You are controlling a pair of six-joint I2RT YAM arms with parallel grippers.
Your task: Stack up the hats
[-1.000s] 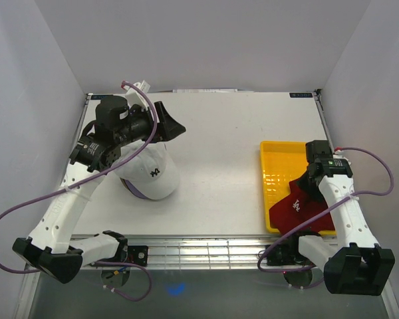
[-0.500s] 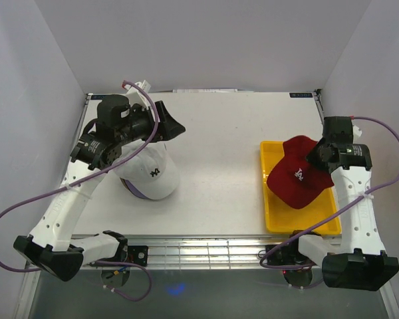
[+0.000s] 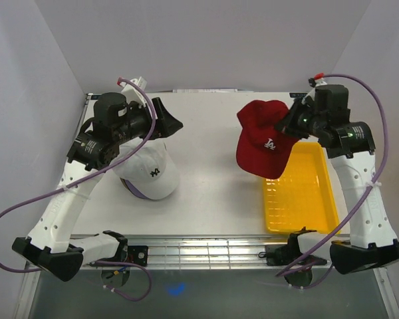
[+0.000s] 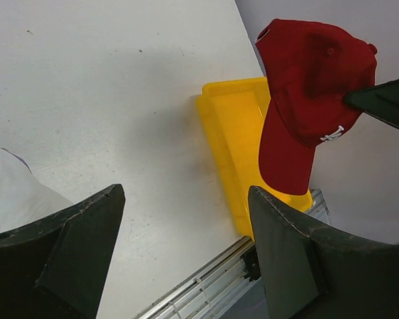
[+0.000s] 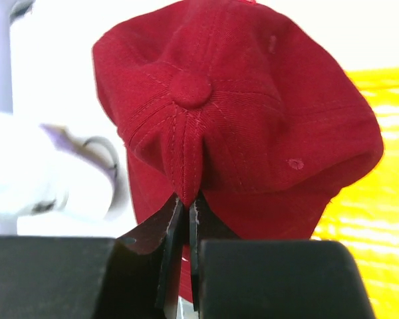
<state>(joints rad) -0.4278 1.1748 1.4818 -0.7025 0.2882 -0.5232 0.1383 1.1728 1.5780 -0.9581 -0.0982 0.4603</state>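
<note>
White tabletop (image 3: 219, 139) between pale walls: the right gripper (image 5: 186, 199), its jaws pinched tight on a fold of crown fabric, holds a dark red fabric baseball cap (image 3: 261, 136) with a white logo in the air, brim hanging down, over the far left corner of a yellow rectangular plastic tray (image 3: 299, 199). Across the table, the left gripper (image 3: 171, 121) hovers with jaws spread wide, gripping nothing, just beyond a white fabric baseball cap (image 3: 151, 174) resting on the surface, a lavender rim (image 3: 135, 193) showing beneath it.
</note>
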